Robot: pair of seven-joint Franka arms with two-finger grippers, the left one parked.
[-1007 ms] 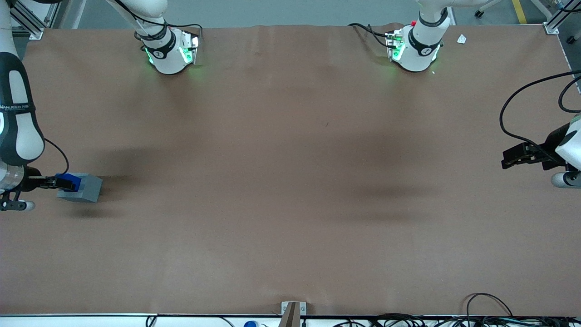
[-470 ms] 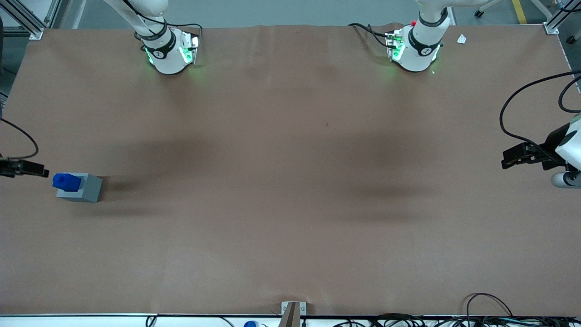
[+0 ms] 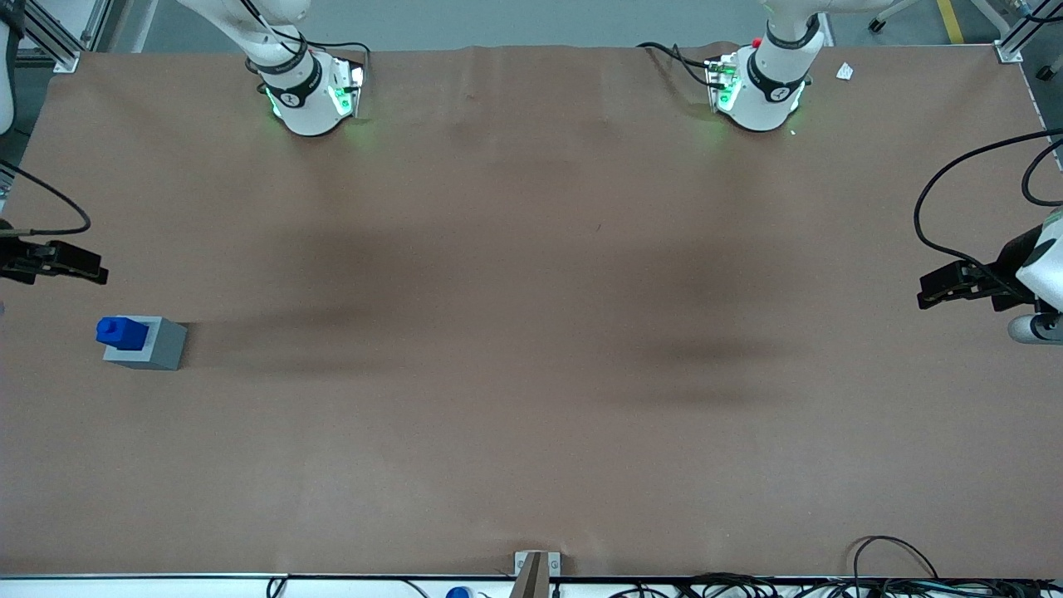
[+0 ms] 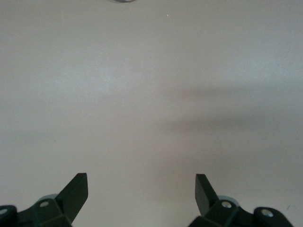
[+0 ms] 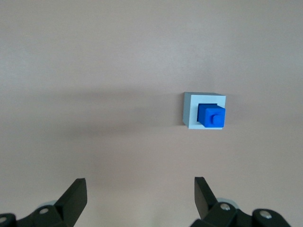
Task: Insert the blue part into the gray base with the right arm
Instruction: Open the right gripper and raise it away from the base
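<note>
Released and spread wide, the right arm's tool hung above and apart from the gray base on the bench; the blue part stood seated in that base's recess, so insertion looked complete.

Brown-covered table with soft shadows, grey floor, aluminium frame posts, black cables

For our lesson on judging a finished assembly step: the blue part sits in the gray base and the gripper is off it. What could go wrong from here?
1. The blue part stands proud of the gray base; if it is only partly seated, a knock could tip it out.
2. The open gripper hangs high above, farther from the front camera; a low sweep could clip the block.
3. The base sits near the table's working-arm end, so a push might send it off.
</note>
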